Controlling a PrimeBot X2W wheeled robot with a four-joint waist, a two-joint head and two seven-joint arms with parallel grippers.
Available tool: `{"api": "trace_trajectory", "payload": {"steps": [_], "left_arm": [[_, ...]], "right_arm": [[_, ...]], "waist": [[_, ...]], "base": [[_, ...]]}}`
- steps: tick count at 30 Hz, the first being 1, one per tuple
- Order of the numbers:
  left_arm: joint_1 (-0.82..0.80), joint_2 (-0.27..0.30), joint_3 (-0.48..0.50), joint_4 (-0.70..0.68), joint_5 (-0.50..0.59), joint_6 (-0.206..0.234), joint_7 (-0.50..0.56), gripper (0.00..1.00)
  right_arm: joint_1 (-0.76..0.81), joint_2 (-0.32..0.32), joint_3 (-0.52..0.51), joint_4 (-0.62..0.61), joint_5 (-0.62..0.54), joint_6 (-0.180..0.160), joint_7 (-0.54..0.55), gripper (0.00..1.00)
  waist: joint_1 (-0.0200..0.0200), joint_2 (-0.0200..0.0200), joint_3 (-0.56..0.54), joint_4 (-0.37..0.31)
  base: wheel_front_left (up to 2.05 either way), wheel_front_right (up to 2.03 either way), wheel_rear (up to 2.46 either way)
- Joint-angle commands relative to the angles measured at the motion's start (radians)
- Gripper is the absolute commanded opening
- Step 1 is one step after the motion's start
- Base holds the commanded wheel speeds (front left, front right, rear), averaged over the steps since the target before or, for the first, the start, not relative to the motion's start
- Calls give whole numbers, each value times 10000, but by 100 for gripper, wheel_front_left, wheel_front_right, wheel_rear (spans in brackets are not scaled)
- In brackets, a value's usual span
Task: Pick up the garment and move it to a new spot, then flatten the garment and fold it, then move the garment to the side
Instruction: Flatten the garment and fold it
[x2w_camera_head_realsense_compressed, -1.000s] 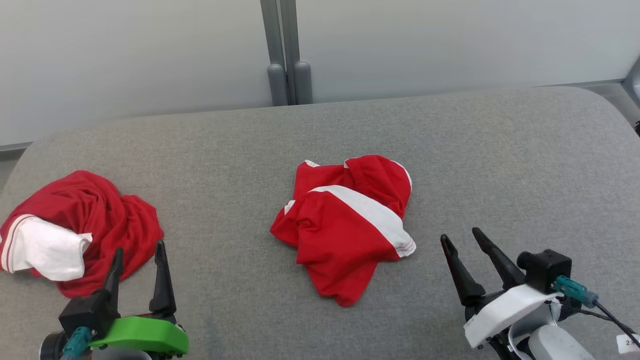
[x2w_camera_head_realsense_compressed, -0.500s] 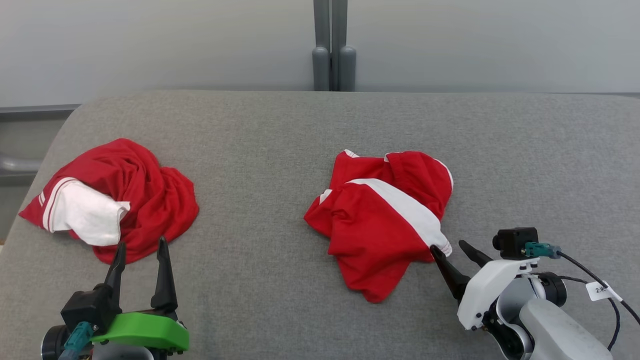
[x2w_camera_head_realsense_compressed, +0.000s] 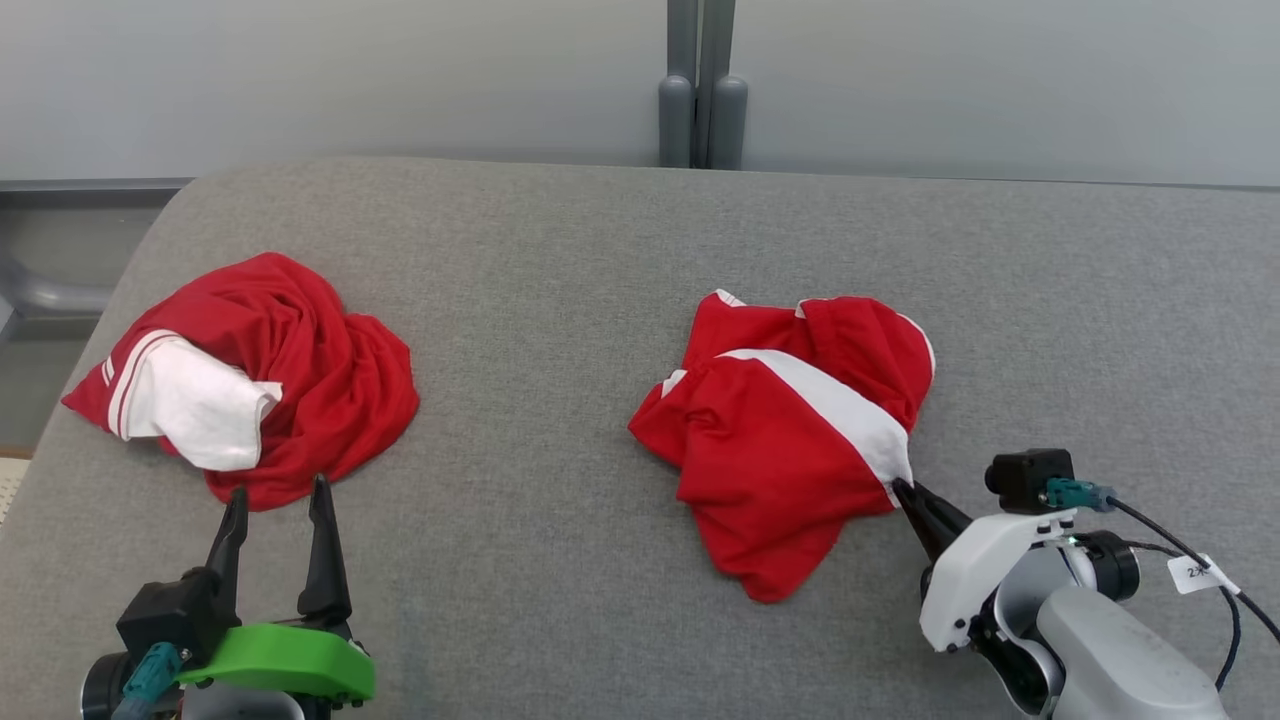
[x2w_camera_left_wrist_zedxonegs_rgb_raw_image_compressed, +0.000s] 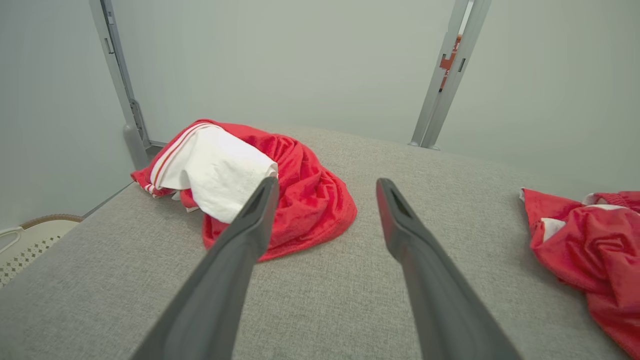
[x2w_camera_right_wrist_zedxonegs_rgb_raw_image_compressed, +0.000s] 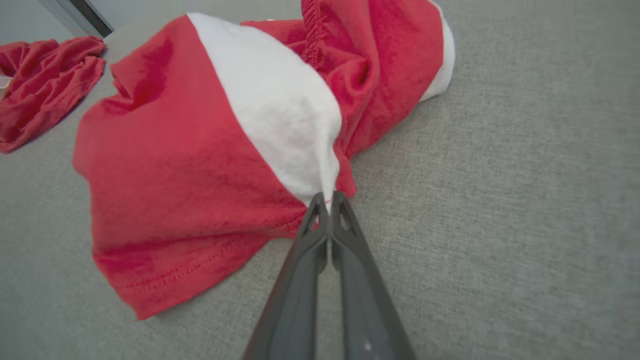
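Right fingers (x2w_camera_head_realsense_compressed: 925, 508) were clenched together on the garment (x2w_camera_head_realsense_compressed: 790, 450), pinching the end of its white band where that band met the cloth's near right edge. The right wrist view showed the two tips pressed shut, with white cloth drawn into a small peak between them. The garment, a crumpled red piece with a broad white band, lay on the grey tabletop (x2w_camera_head_realsense_compressed: 560, 250) a little right of the middle. Its longer run went from far to near: the bunched, gathered end sat at the far side, and a red corner pointed back toward the robot. The white band crossed it on a slant, from far left to near right. Left fingers (x2w_camera_head_realsense_compressed: 320, 550) stood released, spread apart with nothing between them. Their tips were just short of the near edge of a second garment (x2w_camera_head_realsense_compressed: 300, 390), red with a white patch, heaped well apart at the tabletop's left end. Behind the tabletop stood pale wall panels joined by a grey post (x2w_camera_head_realsense_compressed: 700, 90).
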Motion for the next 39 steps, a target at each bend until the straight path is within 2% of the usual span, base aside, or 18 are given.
{"api": "trace_trajectory", "payload": {"steps": [1,7,12,20,21,22,23,29,35,39], "left_arm": [[-77,-17,48,-4,-19,-16,-2,100],[-7,-75,131,-9,-6,-88,-2,100],[-80,-178,77,39,46,-162,-2,100],[-450,-314,-143,363,104,-343,-4,100],[-494,-331,-150,401,107,-351,-2,100],[-524,-348,-169,450,117,-358,-2,100],[-541,-355,-185,504,123,-373,-4,100],[-603,-317,-136,791,151,-462,-2,100],[-316,-169,43,719,211,-381,-2,100],[-231,-186,-60,583,264,-412,-2,100]], "right_arm": [[-141,-136,50,-40,-73,1,-169,0],[-397,-860,-241,-216,-458,-1,-357,0],[-253,-1671,-724,-514,-862,-1,-76,0],[-41,-2597,-1283,-330,-1342,-6,384,0],[-68,-2595,-1351,-229,-1395,-6,357,6],[-98,-2561,-1447,-96,-1415,-6,312,45],[-104,-2506,-1504,-3,-1448,-6,314,100],[-30,-2009,-1803,-113,-1235,-6,-11,100],[288,-1907,-2372,-1462,-1372,-6,-653,100],[700,-1426,-2821,-2584,-1572,-4,-1008,100]], "waist": [[0,-1,-9,-223],[0,-1,0,-819],[0,-1,112,-1261],[0,-1,600,-1507],[0,-1,637,-1512],[0,-1,663,-1516],[0,-1,672,-1517],[0,-1,462,-1601],[0,-1,-24,-1810],[0,-1,-223,-1917]], "base": [[0,0,0],[0,0,0],[0,0,0],[0,0,0],[0,0,0],[0,0,0],[0,0,0],[0,0,0],[0,0,0],[0,0,0]]}}
